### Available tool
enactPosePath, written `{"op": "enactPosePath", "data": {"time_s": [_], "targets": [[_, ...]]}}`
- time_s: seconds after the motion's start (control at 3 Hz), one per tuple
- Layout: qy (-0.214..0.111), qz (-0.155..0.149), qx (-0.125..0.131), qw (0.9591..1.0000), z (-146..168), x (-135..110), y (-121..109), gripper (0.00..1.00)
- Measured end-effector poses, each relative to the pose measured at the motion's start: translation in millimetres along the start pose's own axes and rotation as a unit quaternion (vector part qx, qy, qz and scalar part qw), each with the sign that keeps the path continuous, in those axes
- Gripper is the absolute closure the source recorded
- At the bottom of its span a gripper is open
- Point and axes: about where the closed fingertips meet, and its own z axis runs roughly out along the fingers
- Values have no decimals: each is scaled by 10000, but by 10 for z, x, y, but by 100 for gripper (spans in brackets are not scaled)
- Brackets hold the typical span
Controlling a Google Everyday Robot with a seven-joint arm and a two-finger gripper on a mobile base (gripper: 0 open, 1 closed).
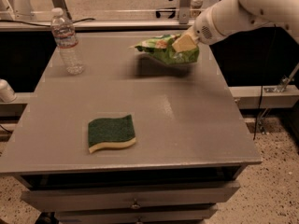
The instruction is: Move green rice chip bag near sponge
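Observation:
The green rice chip bag is crinkled and light green, and hangs lifted above the far right part of the grey table, casting a shadow beneath it. My gripper is shut on the bag's right end, with a tan finger pad pressed on it. The white arm reaches in from the upper right. The sponge, dark green over pale yellow foam, lies flat at the front left of the table, well away from the bag.
A clear plastic water bottle stands upright at the table's far left. A drawer front runs under the table's front edge. A white object sits off the left side.

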Motion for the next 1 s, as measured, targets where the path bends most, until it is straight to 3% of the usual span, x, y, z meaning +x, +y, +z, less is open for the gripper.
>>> {"op": "enactPosePath", "data": {"time_s": [0.33, 1.0], "targets": [[-123, -105, -101, 9998, -301, 5, 264, 100], [-87, -86, -358, 9993, -605, 1, 1160, 100]]}}
